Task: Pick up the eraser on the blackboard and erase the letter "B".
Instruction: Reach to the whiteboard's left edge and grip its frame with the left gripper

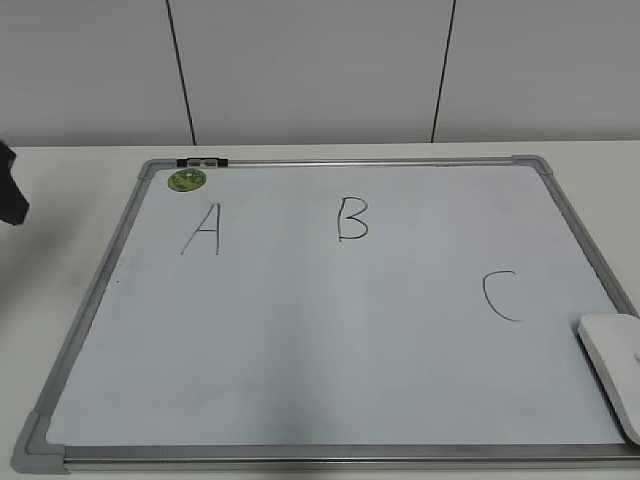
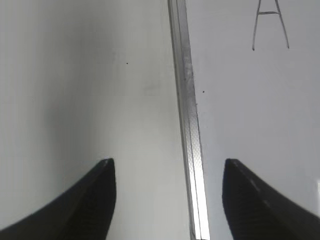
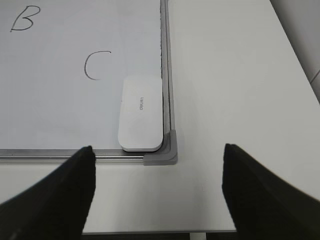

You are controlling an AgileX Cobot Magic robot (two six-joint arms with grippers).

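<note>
The blackboard point(image 1: 300, 340) lies flat on the table, a pale blue-white board in a silver frame. The black letter "B" point(image 1: 352, 219) is drawn near its top middle, between an "A" point(image 1: 201, 229) and a "C" point(image 1: 502, 296). The white eraser point(image 1: 614, 366) lies in the board's near right corner; in the right wrist view the eraser point(image 3: 141, 114) rests against the frame, beyond my open right gripper point(image 3: 157, 175), which hangs over the bare table. The "B" point(image 3: 25, 18) shows there too. My open left gripper point(image 2: 169, 172) hangs well above the table near the board's left frame edge point(image 2: 189, 125).
A round green sticker point(image 1: 186, 180) sits at the board's far left corner, next to a black clip on the frame. A dark piece of the left arm point(image 1: 10, 190) shows at the left edge. The table's near edge point(image 3: 150, 231) lies just below the right gripper.
</note>
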